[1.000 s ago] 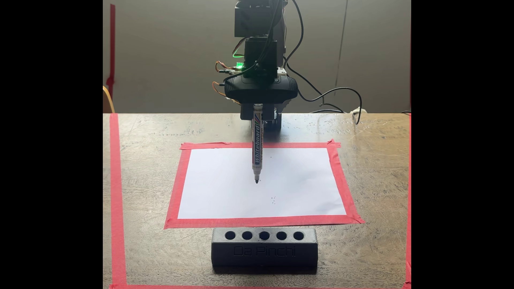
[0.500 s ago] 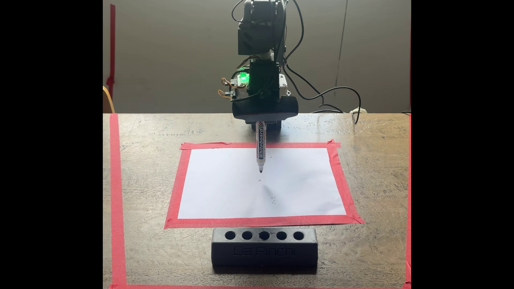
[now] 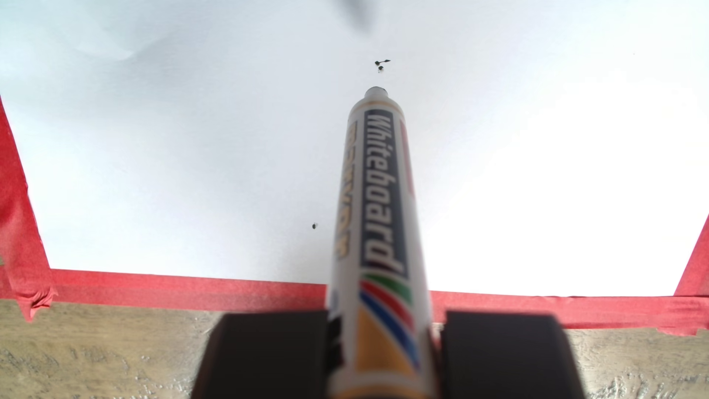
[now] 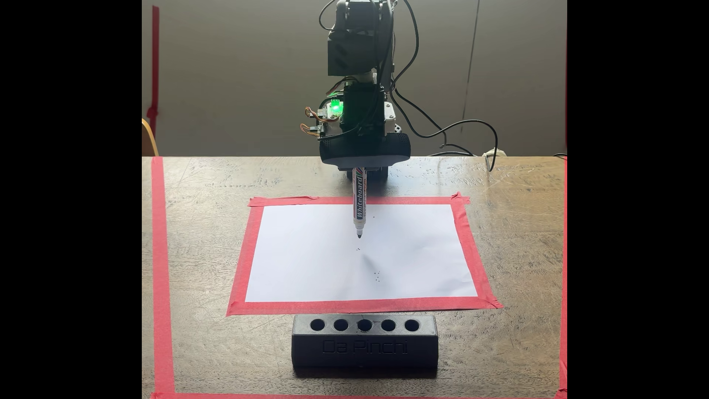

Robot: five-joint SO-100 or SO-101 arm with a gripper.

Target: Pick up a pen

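The pen (image 4: 359, 203), a white-grey marker printed "Whiteboard" with coloured stripes, hangs almost upright with its dark tip down over the far half of the white paper (image 4: 307, 261). My gripper (image 4: 360, 168) is shut on its upper barrel, under the black wrist camera. In the wrist view the pen (image 3: 380, 215) runs up the middle from between my two black fingers (image 3: 268, 353); the gripper (image 3: 383, 345) clamps it near the striped band. Its tip sits just short of two small ink marks (image 3: 381, 66). Whether the tip touches the paper I cannot tell.
A black five-holed block lettered "Da Pinchi" (image 4: 364, 341) stands in front of the paper. Red tape (image 4: 360, 306) frames the paper, and more red tape (image 4: 163, 268) marks the wooden table's work area. Black cables (image 4: 460, 130) trail at the back right.
Over the last second the arm drew back toward its base and lowered, carrying the pen tip farther up the paper. Since half a second ago it has barely moved.
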